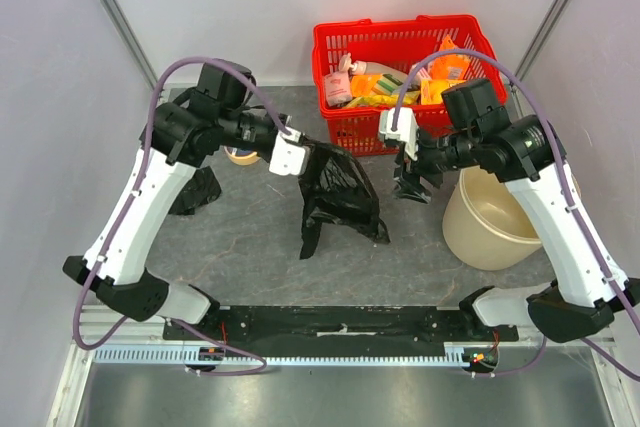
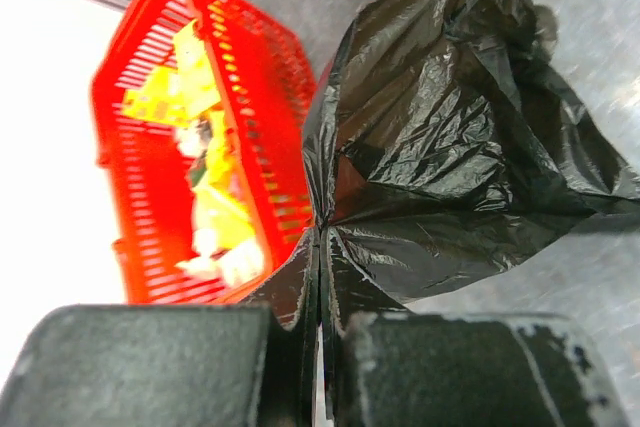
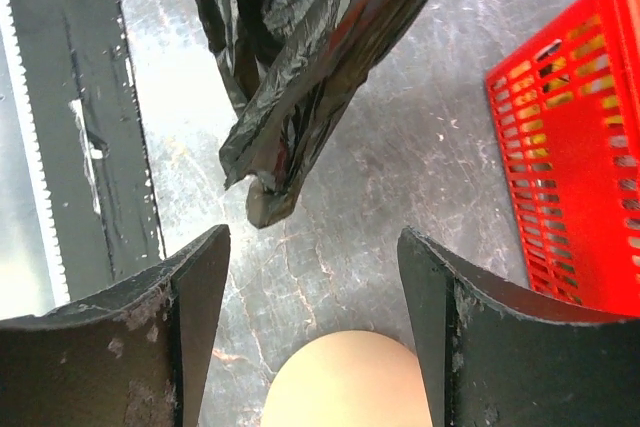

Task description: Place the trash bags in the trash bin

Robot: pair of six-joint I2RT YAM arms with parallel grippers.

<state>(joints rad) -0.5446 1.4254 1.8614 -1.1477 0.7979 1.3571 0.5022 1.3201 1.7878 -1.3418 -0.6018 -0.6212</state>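
Note:
My left gripper [image 1: 297,159] is shut on the gathered top of a crumpled black trash bag [image 1: 338,195], which hangs down toward the table's middle. In the left wrist view the jaws [image 2: 322,347] pinch the bag [image 2: 450,147]. A second black trash bag [image 1: 196,192] lies at the left, partly hidden under the left arm. The round beige trash bin [image 1: 492,219] stands at the right beside the right arm. My right gripper [image 1: 411,185] is open and empty, just left of the bin. In the right wrist view [image 3: 312,277] it faces the held bag [image 3: 300,67], with the bin's rim [image 3: 345,382] below.
A red plastic basket [image 1: 345,42] with packaged goods stands at the back, close behind both grippers; it also shows in the left wrist view [image 2: 150,77] and the right wrist view [image 3: 570,147]. A tape roll [image 1: 240,155] lies under the left wrist. A black strip [image 1: 330,322] runs along the near edge.

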